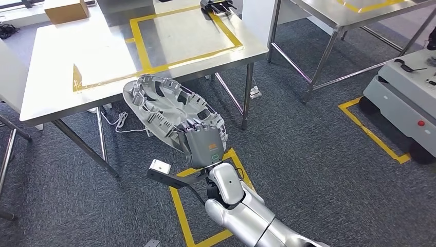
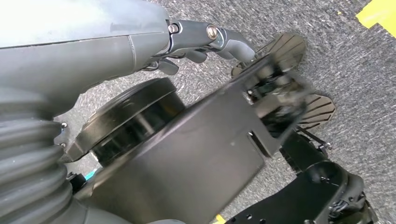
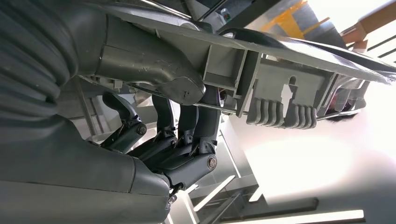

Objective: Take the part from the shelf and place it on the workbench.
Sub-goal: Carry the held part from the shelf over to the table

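At the centre of my head view, the right hand (image 1: 204,146) grips the part (image 1: 169,109) — a round grey plastic piece with spokes and ribbed clips — by its lower right edge. The part hangs tilted in the air, its upper left rim overlapping the front edge of the tabletop (image 1: 51,77) as I see it; I cannot tell whether it touches the surface or only hovers over it. The rest of the part sits out over the grey carpet (image 1: 308,170). The silver right arm (image 1: 247,211) comes up from the bottom of the frame.

In the right wrist view the grip is plain: the thumb (image 3: 159,70) lies across one face of the part (image 3: 280,98) and the dark fingers (image 3: 187,121) curl against the other, clamping the rim between them.

The left hand (image 2: 140,51) hangs over the carpet (image 2: 345,65) in its own wrist view; its fingers (image 2: 224,39) are curled inward with nothing in them.

On the tabletop a yellow tape rectangle (image 1: 154,62) marks out a zone toward the upper middle of the frame — a cardboard box (image 1: 67,10) sits at the upper left and a small black object (image 1: 218,6) on the far edge of the tape. More yellow tape (image 1: 180,206) outlines a box on the floor beside the arm. A second metal table (image 1: 349,15) stands at the upper right, and a grey wheeled cart (image 1: 406,98) at the right edge.
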Robot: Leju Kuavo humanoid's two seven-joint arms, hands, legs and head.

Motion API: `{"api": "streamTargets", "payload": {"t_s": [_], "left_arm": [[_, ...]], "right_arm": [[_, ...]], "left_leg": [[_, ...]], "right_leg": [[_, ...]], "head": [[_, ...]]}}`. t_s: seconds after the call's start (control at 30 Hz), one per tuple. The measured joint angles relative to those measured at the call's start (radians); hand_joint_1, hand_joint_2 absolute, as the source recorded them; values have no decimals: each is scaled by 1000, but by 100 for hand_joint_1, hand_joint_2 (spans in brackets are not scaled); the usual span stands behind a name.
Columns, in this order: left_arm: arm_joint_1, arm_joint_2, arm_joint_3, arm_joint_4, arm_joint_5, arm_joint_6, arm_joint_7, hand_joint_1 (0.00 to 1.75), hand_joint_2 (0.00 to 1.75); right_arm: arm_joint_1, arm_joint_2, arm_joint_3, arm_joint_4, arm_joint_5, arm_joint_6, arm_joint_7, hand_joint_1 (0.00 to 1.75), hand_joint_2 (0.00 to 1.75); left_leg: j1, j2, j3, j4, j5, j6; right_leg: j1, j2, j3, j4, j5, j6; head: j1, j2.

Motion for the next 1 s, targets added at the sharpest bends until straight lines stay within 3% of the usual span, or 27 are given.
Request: {"api": "streamTargets", "payload": {"t_s": [0.1, 0.33, 0.5, 0.6, 0.73, 0.87, 1.0], "left_arm": [[1, -4, -1, 0, 0, 0, 0, 0, 175], [1, -6, -2, 0, 0, 0, 0, 0, 175], [1, -6, -6, 0, -9, 0, 12, 0, 175], [-3, -10, -17, 1, -30, 0, 28, 0, 175], [-9, -18, -36, 2, -43, 0, 39, 0, 175], [-9, -19, -41, 5, -41, 0, 35, 0, 175], [-5, -19, -41, 6, -23, 0, 37, 0, 175]], "right_arm": [[-11, 4, -5, 19, 0, -2, -2, 175, 175], [-19, 6, -7, 44, 0, -2, -3, 175, 175], [-49, 15, -15, 72, -9, 26, 32, 175, 175], [-171, 41, -51, 190, 3, 40, 111, 175, 175], [-438, 73, -131, 433, 41, 77, 211, 175, 175], [-651, 74, -156, 598, 151, 180, 310, 175, 175], [-785, 74, -145, 700, 218, 307, 406, 175, 175]], "left_leg": [[-3, -3, 11, -26, 4, -6], [-5, -6, 9, -26, 4, 12], [-7, -5, 8, -26, 6, 17], [-8, -5, 4, -26, 10, 21], [-9, -6, -3, -26, 19, 23], [-9, -6, -3, -26, 20, 23], [-9, -6, -4, -26, 20, 23]], "right_leg": [[4, -2, 1, -7, 4, 1], [3, -5, 12, -30, 15, 16], [1, -5, 12, -33, 19, 24], [0, -4, 8, -33, 23, 30], [0, -5, 2, -33, 30, 32], [0, -5, 1, -32, 32, 32], [0, -5, 1, -32, 32, 32]], "head": [[1, 0], [2, 0], [2, 0], [2, 0], [2, 0], [2, 0], [2, 0]]}}
